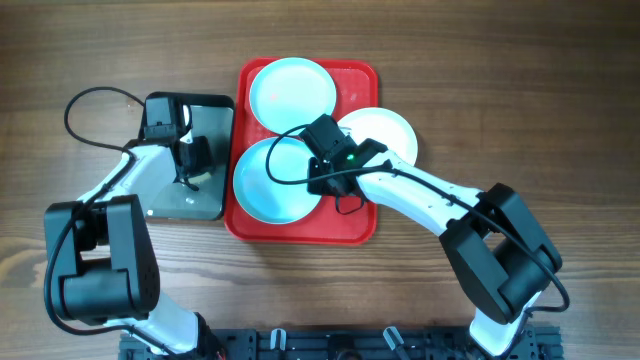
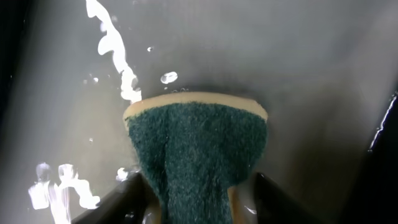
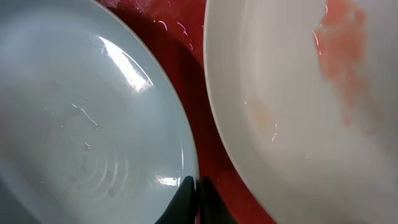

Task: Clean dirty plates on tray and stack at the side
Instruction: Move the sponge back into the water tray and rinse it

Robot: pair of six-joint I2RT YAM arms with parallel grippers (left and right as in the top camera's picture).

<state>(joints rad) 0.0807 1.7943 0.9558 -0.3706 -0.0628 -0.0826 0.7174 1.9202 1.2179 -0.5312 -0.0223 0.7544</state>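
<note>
The red tray (image 1: 300, 232) holds two light blue plates and one white plate. The far blue plate (image 1: 292, 92) lies at the tray's back. The near blue plate (image 1: 265, 185) lies front left. The white plate (image 1: 385, 128) overhangs the tray's right rim and has a reddish smudge (image 3: 345, 43). My right gripper (image 1: 322, 178) is shut on the right rim of the near blue plate (image 3: 81, 118), its fingertips (image 3: 198, 198) pinching the edge beside the white plate (image 3: 292, 118). My left gripper (image 1: 192, 165) holds a green-and-yellow sponge (image 2: 196, 143) over the grey tray.
A dark grey metal tray (image 1: 190, 205) lies left of the red tray, its wet surface (image 2: 311, 74) showing white glints of light. The table is wood. Cables loop from both arms over the tray area.
</note>
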